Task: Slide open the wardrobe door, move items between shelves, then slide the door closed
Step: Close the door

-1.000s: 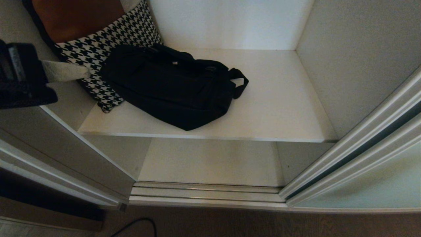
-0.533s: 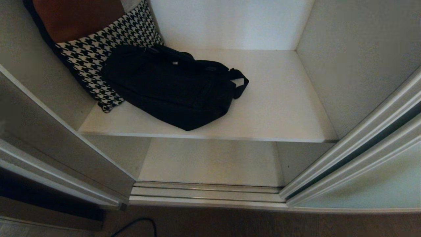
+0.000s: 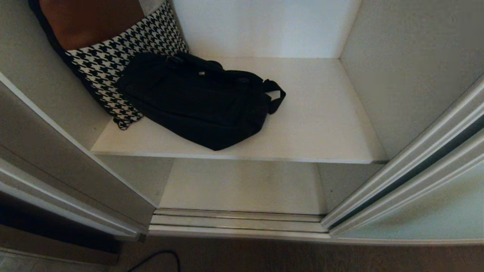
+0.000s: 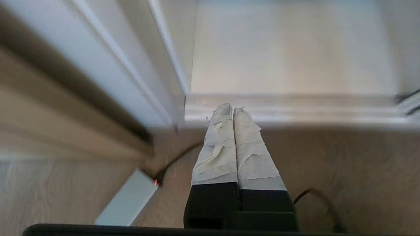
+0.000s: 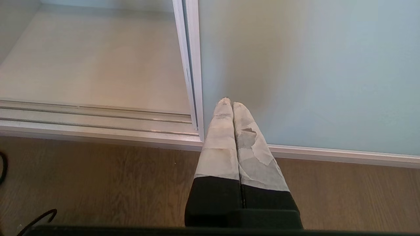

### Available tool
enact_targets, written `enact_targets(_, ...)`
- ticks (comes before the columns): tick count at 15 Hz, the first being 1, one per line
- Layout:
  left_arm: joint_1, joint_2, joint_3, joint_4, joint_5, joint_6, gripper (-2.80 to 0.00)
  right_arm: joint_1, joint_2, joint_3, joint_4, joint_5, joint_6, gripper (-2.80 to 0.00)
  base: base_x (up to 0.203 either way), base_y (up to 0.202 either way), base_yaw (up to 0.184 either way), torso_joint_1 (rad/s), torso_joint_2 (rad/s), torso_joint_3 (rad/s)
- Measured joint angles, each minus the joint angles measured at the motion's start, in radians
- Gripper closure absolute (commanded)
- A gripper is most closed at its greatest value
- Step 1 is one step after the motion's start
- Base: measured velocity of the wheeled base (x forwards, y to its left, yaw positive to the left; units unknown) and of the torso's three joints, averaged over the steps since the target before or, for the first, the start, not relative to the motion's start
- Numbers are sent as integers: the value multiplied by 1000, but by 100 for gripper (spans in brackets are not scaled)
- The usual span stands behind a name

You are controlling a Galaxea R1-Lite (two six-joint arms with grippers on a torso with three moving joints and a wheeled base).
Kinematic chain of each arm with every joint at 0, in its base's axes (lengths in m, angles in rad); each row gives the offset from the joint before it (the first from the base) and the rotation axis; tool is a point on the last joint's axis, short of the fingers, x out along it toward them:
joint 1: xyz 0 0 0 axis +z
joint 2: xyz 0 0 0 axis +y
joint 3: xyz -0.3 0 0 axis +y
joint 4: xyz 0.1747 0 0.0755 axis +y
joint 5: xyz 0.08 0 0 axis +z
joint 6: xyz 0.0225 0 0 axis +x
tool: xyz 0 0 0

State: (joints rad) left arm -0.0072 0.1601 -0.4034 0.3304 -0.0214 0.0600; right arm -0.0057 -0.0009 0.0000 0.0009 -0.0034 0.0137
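both grippers, left (image 4: 233, 109) and right (image 5: 228, 102), are pressed shut on nothing, low before the track (image 3: 238, 221). door (image 3: 431, 211) stands slid right, wardrobe open. bag (image 3: 196, 100) lies on the shelf (image 3: 321, 124); closing the door looks next, needing no opened jaws.

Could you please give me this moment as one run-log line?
door: sliding wardrobe door open | upper shelf: black bag, houndstooth cushion | left gripper: shut, empty, low | right gripper: shut, parked
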Motion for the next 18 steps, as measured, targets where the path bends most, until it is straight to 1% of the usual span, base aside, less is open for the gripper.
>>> enact_targets(2,6,-90,123,-4,9,4,0,0,0,0,0,0,0,0,0,0,0,0,0,0)
enact_targets(4,9,-133,229,-30,25,4,0,0,0,0,0,1,0,0,0,0,0,0,0,0)
enact_targets(6,10,-152,306,-142,21,12,0,0,0,0,0,1,0,0,0,0,0,0,0,0)
enact_targets(8,10,-160,352,-233,11,43,0,0,0,0,0,0,0,0,0,0,0,0,0,0)
enact_targets(9,10,-162,377,-292,8,40,0,0,0,0,0,0,0,0,0,0,0,0,0,0)
enact_targets(10,10,-164,389,-324,9,29,0,0,0,0,0,0,0,0,0,0,0,0,0,0)
enact_targets(11,10,-164,394,-332,10,10,0,0,0,0,0,0,0,0,0,0,0,0,0,0)
enact_targets(12,10,-164,398,-333,10,4,0,0,0,0,0,1,0,0,0,0,0,0,0,0)
enact_targets(18,10,-164,402,-331,12,3,0,0,0,0,0,1,0,0,0,0,0,0,0,0)
